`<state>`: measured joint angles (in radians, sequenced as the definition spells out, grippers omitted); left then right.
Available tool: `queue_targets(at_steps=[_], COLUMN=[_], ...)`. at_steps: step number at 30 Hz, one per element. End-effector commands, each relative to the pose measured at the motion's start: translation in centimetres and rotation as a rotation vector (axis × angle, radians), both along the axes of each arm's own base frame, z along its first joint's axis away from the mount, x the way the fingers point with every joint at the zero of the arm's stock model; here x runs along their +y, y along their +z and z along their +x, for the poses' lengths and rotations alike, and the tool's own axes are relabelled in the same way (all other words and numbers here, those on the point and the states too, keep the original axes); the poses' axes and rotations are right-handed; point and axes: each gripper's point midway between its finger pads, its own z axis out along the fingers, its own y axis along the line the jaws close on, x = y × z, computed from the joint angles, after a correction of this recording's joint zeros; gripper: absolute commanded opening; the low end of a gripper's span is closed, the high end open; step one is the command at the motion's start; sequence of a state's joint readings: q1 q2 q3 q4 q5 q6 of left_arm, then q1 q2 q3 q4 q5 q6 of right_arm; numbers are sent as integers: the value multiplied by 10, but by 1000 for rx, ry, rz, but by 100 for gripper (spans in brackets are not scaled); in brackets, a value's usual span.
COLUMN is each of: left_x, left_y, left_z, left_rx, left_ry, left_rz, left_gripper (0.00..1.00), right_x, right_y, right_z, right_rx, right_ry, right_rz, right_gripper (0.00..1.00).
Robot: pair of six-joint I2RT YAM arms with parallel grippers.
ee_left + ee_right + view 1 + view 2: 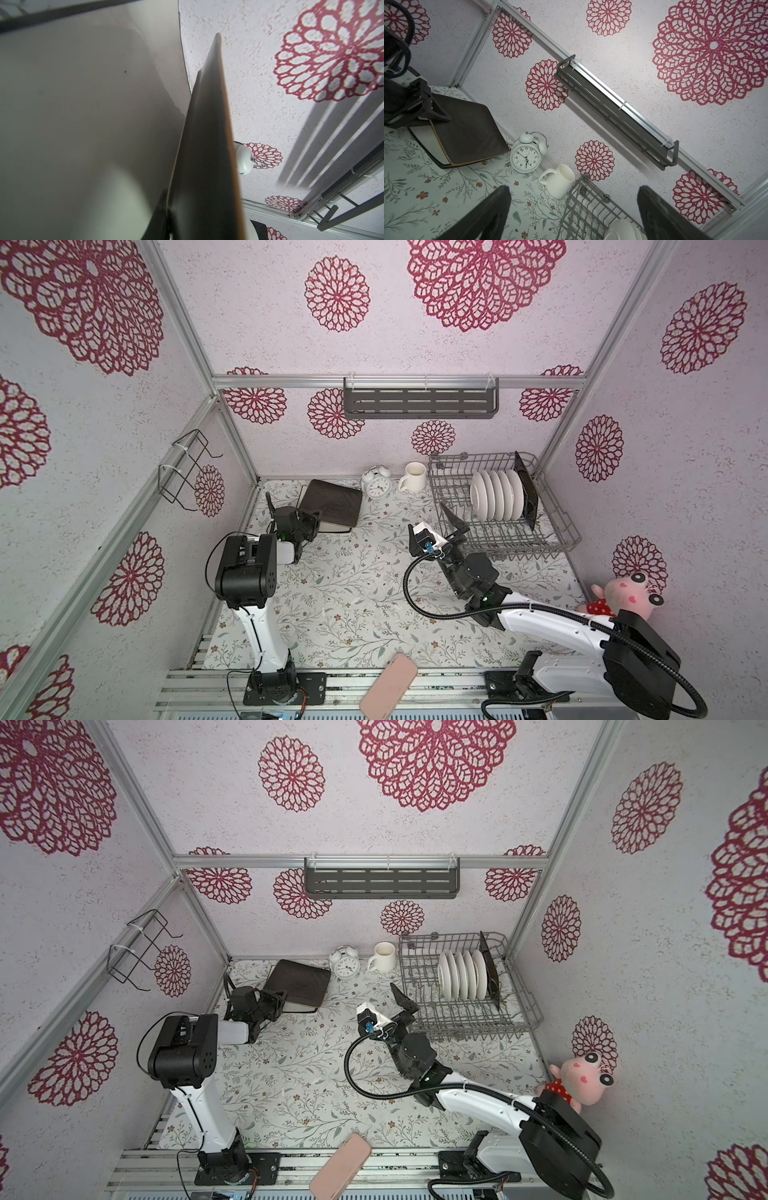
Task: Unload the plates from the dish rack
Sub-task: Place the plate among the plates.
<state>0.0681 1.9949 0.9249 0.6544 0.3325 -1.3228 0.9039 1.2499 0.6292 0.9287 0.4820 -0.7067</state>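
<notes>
A flower-printed tabletop (pixel 353 605), seen from above, sits inside a booth papered with red rosettes.

At the far right stands a large grey wire dish rack (pixel 519 548). A row of round white plates (pixel 496 494) stands on edge in it. One black-backed square plate (pixel 525 494) stands upright just beside them, nearer the right wall. Any print on their faces cannot be made out.

The right gripper (pixel 454 527) hangs at the rack's near left corner, its jaws spread wide and holding nothing. Its wrist view cuts off the rack and round plates at the frame edge.

At the far left lies a stack of square cream plates (pixel 426 143); how many cannot be counted. The top plate (pixel 332 499) rests aslant on the stack, black back upward. The left gripper (pixel 437 115) is clamped on the top plate's edge, though in both top views the wrist hides its fingertips. The left wrist view is almost filled by a blurred cream plate face and the dark plate seen edge-on.

Between stack and rack, by the back wall, stand a white twin-bell alarm clock (pixel 376 486) and a white mug (pixel 413 477). A pink plush toy (pixel 623 593) at the right wall is partly hidden behind the right arm.
</notes>
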Motion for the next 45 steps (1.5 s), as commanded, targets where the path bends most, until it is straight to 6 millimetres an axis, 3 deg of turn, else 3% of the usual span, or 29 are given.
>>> queue_targets(at_steps=[1, 8, 10, 27, 32, 33, 34, 35, 45], left_x=[9, 15, 14, 13, 13, 13, 12, 12, 6], left_y=[-17, -46, -54, -71, -76, -76, -76, -75, -72], left_z=[-3, -17, -20, -29, -31, -31, -32, -32, -49], left_rx=[48, 136, 159, 233, 255, 262, 266, 267, 325], left_ry=[48, 85, 87, 68, 57, 55, 52, 49, 3], left_rz=[-10, -4, -12, 13, 24, 27, 27, 28, 55], left_gripper=[4, 9, 16, 32, 58, 72, 93, 98, 97], right_x=[-9, -16, -18, -24, -24, -24, -25, -25, -35], right_y=[7, -1, -2, -10, -11, -11, -11, -10, -2], right_z=[2, 5, 7, 16, 18, 18, 18, 18, 21], right_rx=[-13, -4, -2, 8, 9, 9, 9, 8, 0], right_ry=[-38, -63, -70, -96, -102, -101, -102, -104, -135], right_rz=[30, -4, -12, -42, -46, -46, -50, -49, -8], right_gripper=[99, 99, 99, 99, 99, 99, 99, 99, 99])
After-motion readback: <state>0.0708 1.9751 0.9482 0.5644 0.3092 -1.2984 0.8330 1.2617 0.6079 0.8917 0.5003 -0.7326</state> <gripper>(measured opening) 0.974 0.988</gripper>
